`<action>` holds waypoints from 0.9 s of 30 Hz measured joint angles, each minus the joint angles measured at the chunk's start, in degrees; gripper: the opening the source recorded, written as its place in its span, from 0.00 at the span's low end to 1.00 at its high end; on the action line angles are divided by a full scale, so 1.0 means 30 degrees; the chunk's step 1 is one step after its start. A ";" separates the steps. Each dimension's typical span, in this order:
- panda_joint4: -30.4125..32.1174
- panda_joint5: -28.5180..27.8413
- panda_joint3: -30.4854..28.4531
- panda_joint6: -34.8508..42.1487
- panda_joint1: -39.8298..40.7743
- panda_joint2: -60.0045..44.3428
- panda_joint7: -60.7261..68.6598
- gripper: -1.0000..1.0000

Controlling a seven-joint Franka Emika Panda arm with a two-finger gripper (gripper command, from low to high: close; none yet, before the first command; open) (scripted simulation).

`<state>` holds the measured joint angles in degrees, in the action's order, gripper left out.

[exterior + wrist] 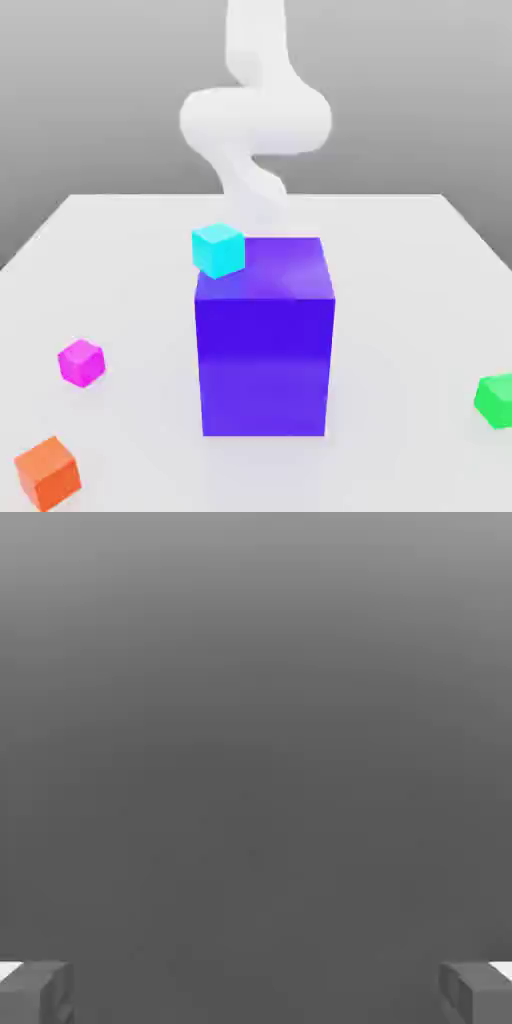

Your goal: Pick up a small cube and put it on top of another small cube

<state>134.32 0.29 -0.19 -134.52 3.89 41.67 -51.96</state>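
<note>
The small magenta cube (81, 362) sits on the white counter (400, 300) toward the exterior view's left, well apart from the tool (256, 992). In the hand view the tool's two grey fingertips (35, 992) stand at opposite edges with a wide gap between them and nothing in it: the tool is open and holds nothing. Behind them is plain grey backdrop. In the exterior view the white arm (255, 120) rises behind the big purple-blue block (263, 340), curling above it; its lower part is blurred and washed out, so where it ends against the counter is hard to make out.

The magenta cube rests flat on one face, turned slightly so that a corner edge faces the camera. Being a cube, it has no long axis to speak of.

An orange cube (47, 472) lies near it, closer to the camera at the exterior view's left. A cyan cube (218, 249) appears beside the upper left corner of the purple-blue block; whether it rests on the block or behind it is probably not decidable from this angle. A green cube (495, 400) sits at the exterior view's right edge.

The counter is smooth, pale and faintly glossy. The room beyond is an even grey.
</note>
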 joint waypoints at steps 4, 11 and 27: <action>0.1402 0.0144 -0.0091 -0.1521 0.2129 -0.2294 -0.3376 0.50; 0.3760 0.0252 -0.0296 -0.4072 0.5616 -0.6158 -0.9164 0.50; 0.8756 0.0549 -0.2434 -1.0077 1.1651 -1.5093 -2.1643 0.50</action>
<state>160.59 1.94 -7.49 -164.75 38.84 -3.61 -116.89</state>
